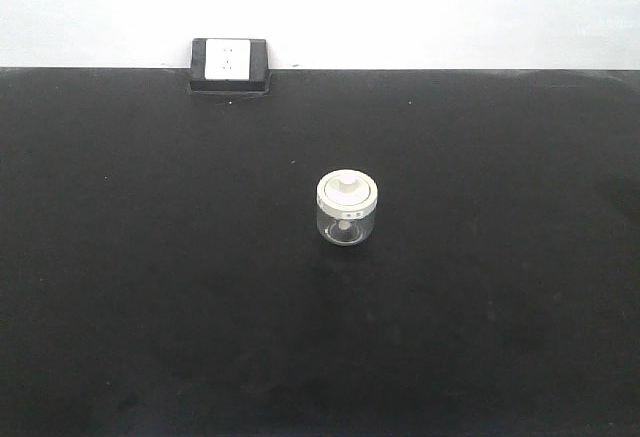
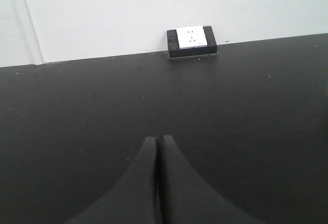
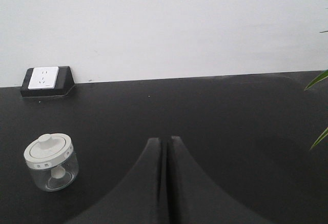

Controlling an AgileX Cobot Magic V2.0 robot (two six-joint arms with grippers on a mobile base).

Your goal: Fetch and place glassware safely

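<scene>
The glassware is a small squat clear jar with a cream-white knobbed lid, standing upright near the middle of the black table. In the right wrist view the glassware sits at the lower left, well to the left of my right gripper, which is shut with nothing between its black fingers. My left gripper is shut and empty over bare black tabletop; the jar is out of its view. Neither gripper shows in the front view.
A white power socket in a black housing sits at the table's back edge against the white wall, also visible as the socket and the socket. Green plant leaves reach in at the right edge.
</scene>
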